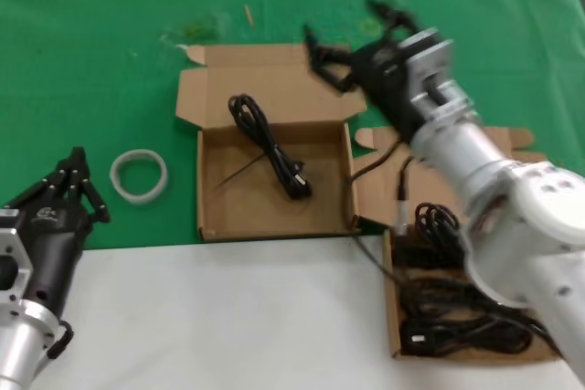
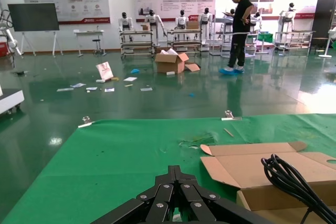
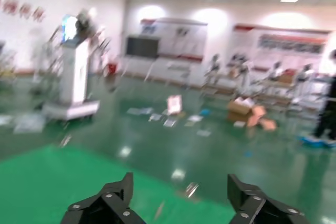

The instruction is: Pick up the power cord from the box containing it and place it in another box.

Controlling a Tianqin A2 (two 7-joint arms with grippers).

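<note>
Cord (image 1: 270,148) like this probably handles as light and limp. The thin black cable should sag on either side of wherever it is pinched, and loose loops may trail or snag on a box wall. The best hold looks like the middle of the bundle, where the strands run side by side and can be squeezed together. The plug (image 1: 297,184) at the lower end is harder and may slip or swing. Nothing about it seems fragile, though the smooth jacket could slide through a weak grip.

It is a long slim black bundle lying diagonally on the floor of the brown cardboard box (image 1: 206,189) in the middle of the head view, loops toward the upper left and plug toward the lower right. That box's wide, short lid lies open toward the top of the frame. In the left wrist view the cord (image 2: 289,182) curves past the box (image 2: 252,169) at the lower right.

The second box (image 1: 375,191) sits at the lower right of the head view, just beside the first, with a heap of other black cords inside.

The right end effector (image 1: 352,34) hovers over the first box's lid at upper centre, fingers spread wide and holding nothing, which the right wrist view (image 3: 181,198) confirms. The left end effector (image 1: 78,166) rests at the lower left with its fingers pressed together (image 2: 175,170), empty, near a white ring (image 1: 116,175) on the green desk (image 1: 110,61).
</note>
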